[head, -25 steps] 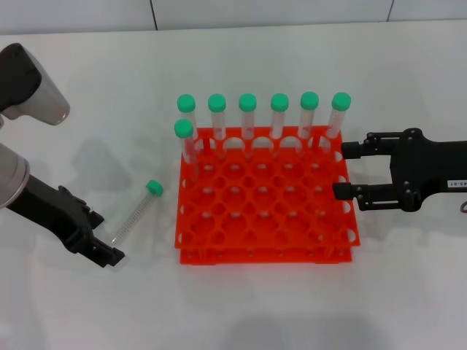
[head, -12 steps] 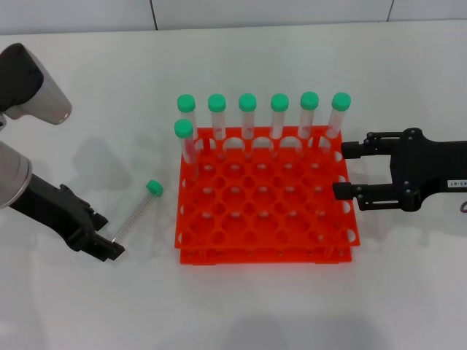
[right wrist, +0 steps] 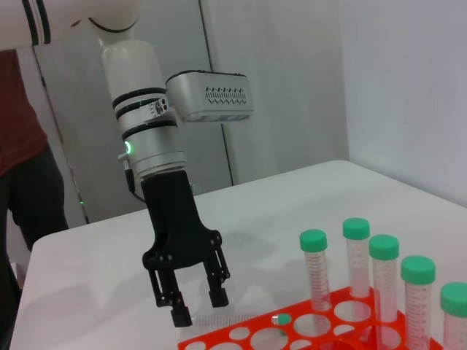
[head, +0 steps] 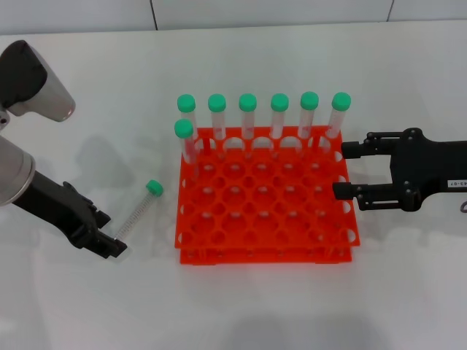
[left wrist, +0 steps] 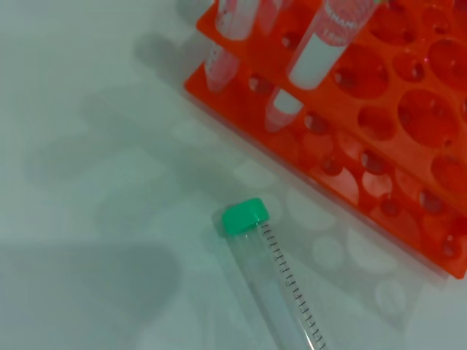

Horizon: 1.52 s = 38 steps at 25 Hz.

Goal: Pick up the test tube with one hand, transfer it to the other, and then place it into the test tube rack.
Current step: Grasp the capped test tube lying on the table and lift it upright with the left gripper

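The test tube point(head: 136, 212) lies flat on the white table left of the rack, green cap pointing away from me; the left wrist view shows its cap and graduation marks point(left wrist: 271, 268). My left gripper point(head: 109, 235) is open, low over the table at the tube's bottom end, not gripping it; the right wrist view shows the left gripper point(right wrist: 195, 306) with spread fingers beside the lying tube point(right wrist: 241, 319). The orange-red test tube rack point(head: 241, 251) stands mid-table. My right gripper point(head: 349, 170), with a white label, is open and empty above the rack's right edge.
Several green-capped tubes point(head: 279, 117) stand upright in the rack's far row, and one more point(head: 184, 138) stands at the left of the second row. The rack's other holes hold nothing. A wall runs behind the table's far edge.
My left gripper has crept slightly right and forward, closer to the tube's bottom end. The tube, the rack and the right arm have not moved.
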Each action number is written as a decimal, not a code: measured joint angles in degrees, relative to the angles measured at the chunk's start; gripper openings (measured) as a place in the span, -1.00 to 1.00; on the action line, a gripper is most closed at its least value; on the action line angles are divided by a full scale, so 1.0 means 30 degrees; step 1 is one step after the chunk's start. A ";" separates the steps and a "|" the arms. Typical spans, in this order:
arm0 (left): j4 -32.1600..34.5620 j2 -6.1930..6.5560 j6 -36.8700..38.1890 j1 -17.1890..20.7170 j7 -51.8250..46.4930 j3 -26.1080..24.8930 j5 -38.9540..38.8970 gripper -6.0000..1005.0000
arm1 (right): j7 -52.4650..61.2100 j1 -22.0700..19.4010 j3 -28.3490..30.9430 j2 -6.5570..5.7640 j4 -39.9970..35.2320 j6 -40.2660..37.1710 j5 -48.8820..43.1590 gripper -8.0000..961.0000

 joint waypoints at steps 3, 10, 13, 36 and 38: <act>-0.0006 0.0000 0.0000 -0.0016 -0.0004 0.0000 0.0001 0.29 | 0.0000 0.0006 0.0000 0.0000 0.0000 0.0000 -0.0001 0.45; -0.0392 0.0009 -0.0041 -0.0149 -0.0013 0.0000 0.0026 0.14 | -0.0023 0.0019 0.0000 0.0000 0.0001 0.0000 -0.0001 0.45; -0.0578 0.0029 -0.0125 -0.0200 -0.0013 -0.0002 0.0032 0.07 | -0.0034 0.0020 0.0000 0.0001 0.0000 0.0000 -0.0001 0.45; -0.0719 0.0078 -0.0493 -0.0224 -0.0073 -0.0001 0.0048 -0.13 | -0.0057 0.0020 0.0030 0.0000 0.0001 0.0028 -0.0003 0.45; -0.0722 0.0079 -0.0551 -0.0224 -0.0065 -0.0001 0.0153 -0.13 | -0.0057 0.0019 0.0029 0.0000 0.0001 0.0032 -0.0003 0.45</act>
